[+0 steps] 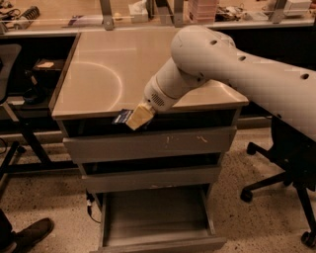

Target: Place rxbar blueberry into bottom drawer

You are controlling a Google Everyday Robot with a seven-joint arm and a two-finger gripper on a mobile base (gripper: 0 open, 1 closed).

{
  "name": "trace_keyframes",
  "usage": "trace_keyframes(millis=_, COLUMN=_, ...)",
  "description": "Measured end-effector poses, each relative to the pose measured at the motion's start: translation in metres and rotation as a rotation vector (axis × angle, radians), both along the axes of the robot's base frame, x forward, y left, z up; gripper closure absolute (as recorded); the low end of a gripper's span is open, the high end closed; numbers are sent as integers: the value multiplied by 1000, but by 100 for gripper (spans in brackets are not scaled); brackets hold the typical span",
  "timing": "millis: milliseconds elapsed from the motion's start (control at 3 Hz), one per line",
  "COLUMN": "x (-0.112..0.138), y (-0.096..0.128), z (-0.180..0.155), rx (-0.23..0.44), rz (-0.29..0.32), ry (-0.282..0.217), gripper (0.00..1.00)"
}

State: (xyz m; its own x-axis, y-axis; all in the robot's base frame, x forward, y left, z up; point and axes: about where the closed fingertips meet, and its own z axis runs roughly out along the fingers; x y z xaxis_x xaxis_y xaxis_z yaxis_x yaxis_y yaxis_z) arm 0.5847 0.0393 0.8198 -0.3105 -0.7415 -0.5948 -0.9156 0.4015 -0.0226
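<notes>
My gripper point(133, 118) hangs at the front edge of the cabinet top, its tan fingers point(140, 116) shut on the rxbar blueberry point(121, 116). The dark navy bar sticks out to the left of the fingers, level with the top edge and in front of the upper drawer. The bottom drawer point(158, 217) is pulled out below, its grey inside bare. The bar is well above the drawer and a little left of its middle. My white arm point(232, 69) crosses the right half of the top.
The two upper drawers point(148, 146) are pushed in. An office chair point(291, 163) stands at the right, a dark chair and desk frame point(15, 99) at the left. A shoe point(29, 232) is on the floor at the lower left. Clutter lines the back counter point(148, 10).
</notes>
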Motion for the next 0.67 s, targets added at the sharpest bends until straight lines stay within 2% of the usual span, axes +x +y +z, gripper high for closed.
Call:
trace_keyframes(millis=333, x=-9, y=-2, z=7, rx=-8, rz=-25, ry=-3, gripper=100)
trace_keyframes(millis=667, x=-43, y=-9, z=-1, rx=-10, rz=-88, ry=37, gripper=100)
